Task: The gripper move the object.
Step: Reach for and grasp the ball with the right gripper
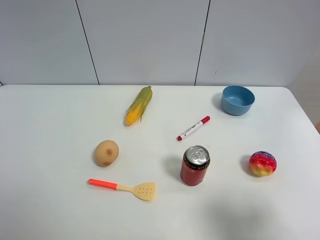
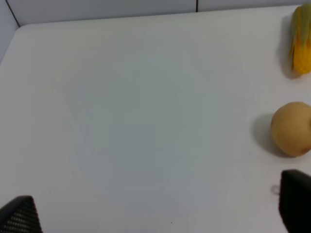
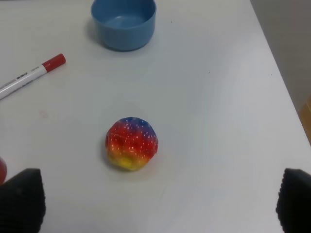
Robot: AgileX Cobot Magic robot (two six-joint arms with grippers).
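Observation:
The rainbow ball [image 1: 263, 163] lies on the white table at the right, right of the red can. In the right wrist view the ball [image 3: 131, 143] sits ahead of my right gripper [image 3: 160, 201], whose two black fingertips [image 3: 22, 199] stand far apart at the frame's lower corners; it is open and empty, and does not touch the ball. My left gripper [image 2: 158, 206] is open and empty over bare table, its black fingertips [image 2: 296, 201] at the frame's lower corners. Neither gripper shows in the exterior view.
A red can [image 1: 195, 165] stands left of the ball. A blue bowl [image 1: 238, 100], a red-capped marker [image 1: 193, 128], a corn cob [image 1: 138, 105], a tan potato [image 1: 107, 153] and an orange-handled spatula [image 1: 123, 187] lie on the table. The table's right edge [image 1: 306, 117] is near the ball.

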